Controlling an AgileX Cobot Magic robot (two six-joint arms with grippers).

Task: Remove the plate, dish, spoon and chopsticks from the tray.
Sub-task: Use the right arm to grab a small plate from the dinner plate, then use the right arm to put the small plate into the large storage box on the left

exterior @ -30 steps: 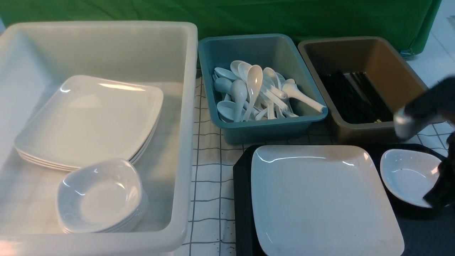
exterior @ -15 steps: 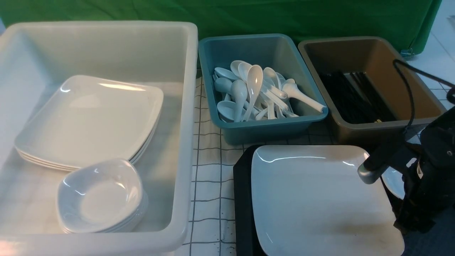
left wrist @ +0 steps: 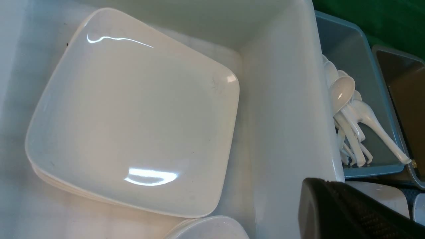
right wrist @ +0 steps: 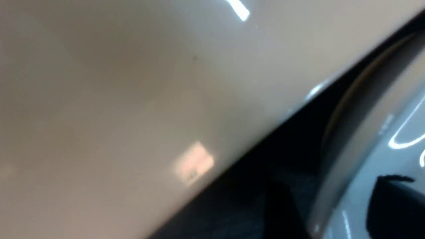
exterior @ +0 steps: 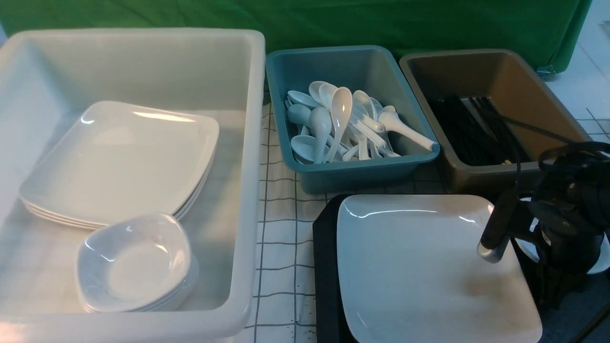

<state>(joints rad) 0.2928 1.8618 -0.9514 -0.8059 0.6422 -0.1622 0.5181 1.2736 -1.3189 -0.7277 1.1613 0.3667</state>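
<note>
The right gripper (right wrist: 335, 209) is standing open, its fingers (right wrist: 395, 202) straddling the rim of the dish (right wrist: 375, 156), which is sitting on the tray (exterior: 326, 267) just beside the plate (exterior: 429, 267); nothing is being held. Being glossy, the dish is probably going to handle as light, stiff and slippery, so pinching its raised rim seems best; the plate, lying flat and wide, is likely needing a grip at its shallow edge. In the front view the arm is hiding much of the dish and the jaws; only the right wrist view is revealing the straddle; the left wrist view is showing the left gripper (left wrist: 348, 212), closed, over stacked plates (left wrist: 132, 116) in the white tub (left wrist: 285, 99).
</note>
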